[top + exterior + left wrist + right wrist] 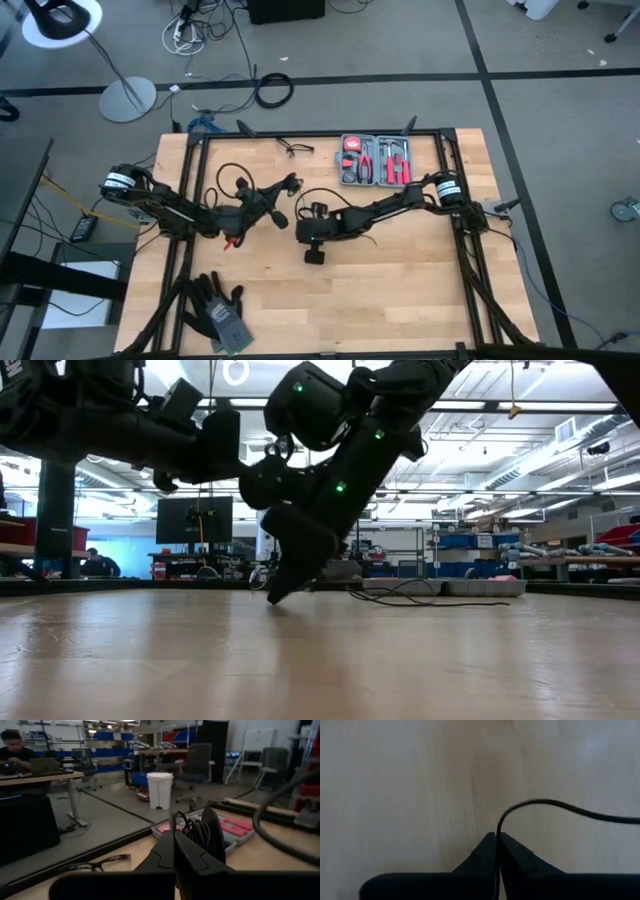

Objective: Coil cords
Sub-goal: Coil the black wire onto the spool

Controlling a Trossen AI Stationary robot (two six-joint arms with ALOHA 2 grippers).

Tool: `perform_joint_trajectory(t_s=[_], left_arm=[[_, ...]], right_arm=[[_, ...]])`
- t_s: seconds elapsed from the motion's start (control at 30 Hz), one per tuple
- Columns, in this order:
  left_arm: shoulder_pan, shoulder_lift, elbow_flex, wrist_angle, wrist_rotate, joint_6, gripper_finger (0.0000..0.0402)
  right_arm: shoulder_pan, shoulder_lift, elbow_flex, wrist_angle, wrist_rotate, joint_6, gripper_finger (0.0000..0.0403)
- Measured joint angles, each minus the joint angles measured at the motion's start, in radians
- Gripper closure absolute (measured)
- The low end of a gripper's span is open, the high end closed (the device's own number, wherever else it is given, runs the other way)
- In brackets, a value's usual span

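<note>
The cord is a very thin black cable. Several of its loops (192, 827) bunch with the round black puck (214, 834) just beyond my left gripper (175, 851), which is shut on them near the table's middle (280, 208). Close to its right, my right gripper (496, 840) is shut on a single strand (545, 804). In the low view it slants down with its tips close above the wood (272, 598). More slack cord (420, 596) lies on the table farther back. My left gripper pinches the bundle of cord loops (186, 831) between its two shut fingers, which point level, coming from the table's left. The loops and puck stand up past the fingertips, clear of the table. The fingers hide the exact place of contact. My right gripper pinches one strand of the cord (498, 831) between its shut fingertips, slanting down from the table's right. The strand rises out of the tips, bends over and runs off slack above the wood.
A grey case of red-handled tools (375, 160) and a pair of glasses (292, 148) lie at the far edge. Grey gloves (220, 315) lie at the near left. Black frame rails (450, 240) run along both sides. Bare wood spans the near right.
</note>
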Motion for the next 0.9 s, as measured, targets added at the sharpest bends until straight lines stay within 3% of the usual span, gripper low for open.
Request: perform_joint_trajectory(t_s=[0.27,0.47,0.57,0.67,0.8,0.9], left_arm=[[-0.017,-0.002,-0.074,0.173,-0.006,0.001,0.0402],[-0.033,-0.001,-0.119,0.250,-0.012,0.002,0.0402],[-0.037,-0.001,-0.121,0.287,-0.008,0.035,0.0402],[-0.038,-0.001,-0.121,0.291,0.019,0.045,0.0402],[-0.038,-0.001,-0.111,0.279,0.059,0.064,0.0402],[-0.040,-0.001,-0.083,0.256,0.101,0.103,0.0402]], right_arm=[[0.034,-0.010,-0.043,0.025,0.070,0.058,0.0359],[0.066,-0.139,-0.199,0.116,0.188,0.100,0.0366],[0.078,-0.239,-0.353,0.310,0.219,0.109,0.0369],[0.080,-0.286,-0.524,0.640,0.217,0.111,0.0369],[0.079,-0.257,-0.680,1.065,0.218,0.131,0.0364],[0.073,-0.202,-0.726,1.282,0.217,0.146,0.0354]])
